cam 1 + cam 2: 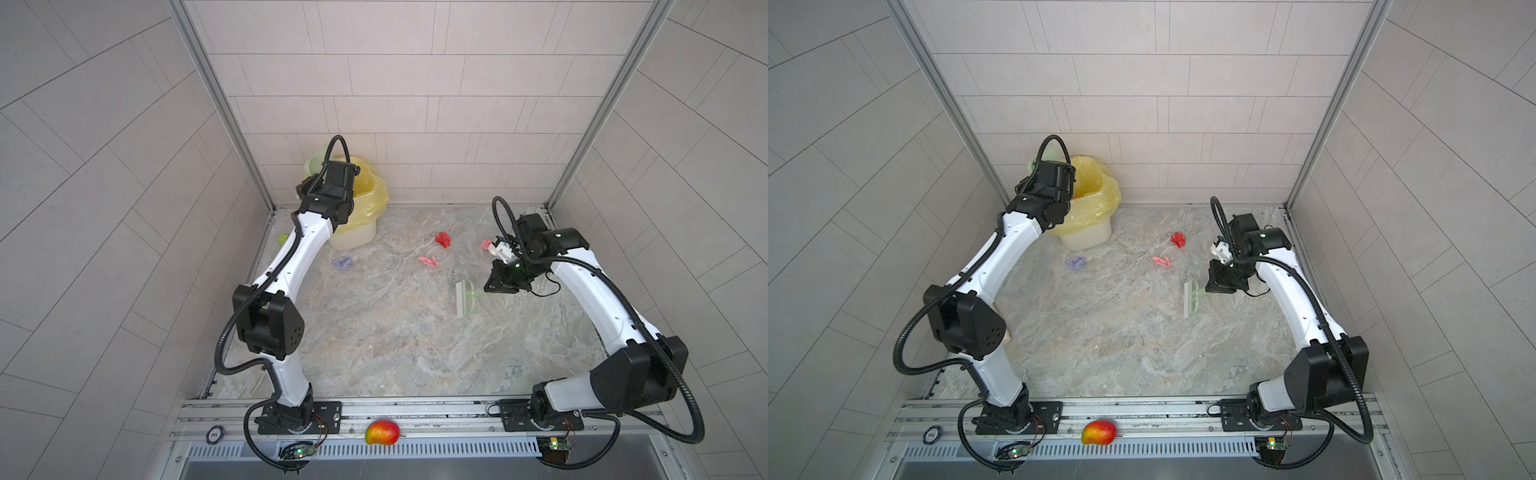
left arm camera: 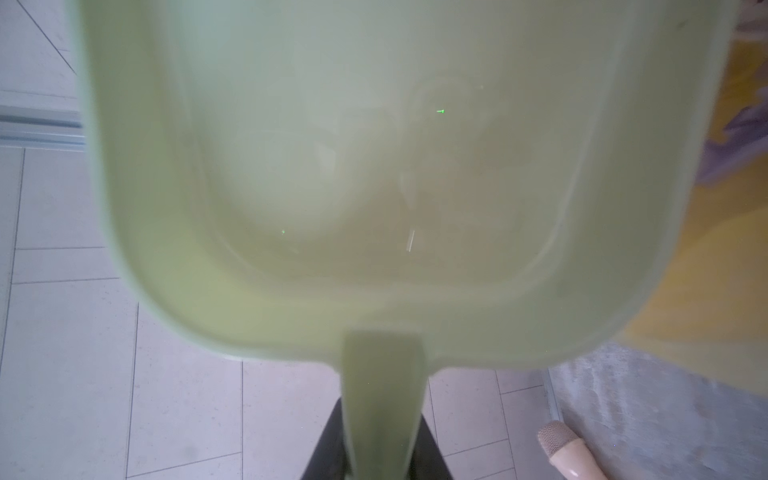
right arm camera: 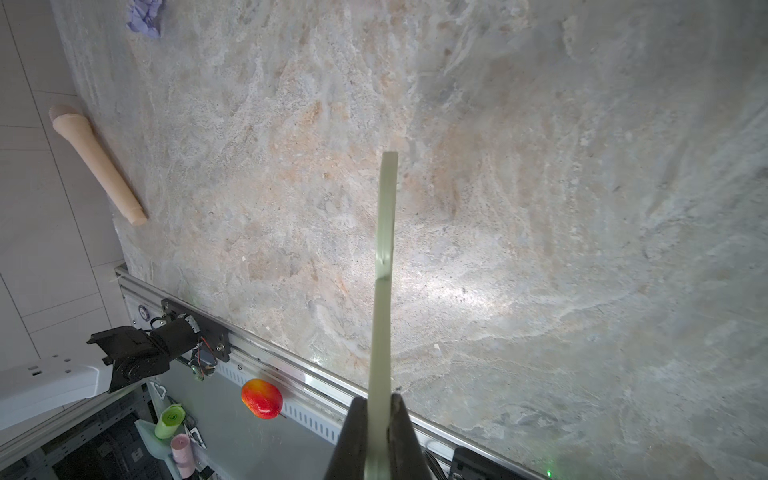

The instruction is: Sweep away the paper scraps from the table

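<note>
Three paper scraps lie on the marble table [image 1: 395,353] in both top views: a red one [image 1: 443,240] [image 1: 1178,239], a pink one [image 1: 429,261] [image 1: 1161,261] and a lavender one [image 1: 342,262] [image 1: 1075,262] [image 3: 144,18]. Another pink scrap [image 1: 484,244] sits beside the right wrist. My right gripper [image 1: 488,287] [image 3: 380,415] is shut on the handle of a pale green brush [image 1: 466,299] [image 3: 384,249] held over the table. My left gripper [image 2: 382,415] is shut on the handle of a pale green dustpan [image 2: 374,166] [image 1: 314,164], raised over the bin [image 1: 357,235].
The white bin has a yellow bag [image 1: 374,195] [image 2: 715,270] with a lavender wad [image 2: 739,141] inside. A beige microphone-like toy [image 3: 95,162] [image 2: 565,453] and a lime-green cube [image 1: 283,238] lie at the table's left edge. A mango [image 1: 382,432] rests on the front rail.
</note>
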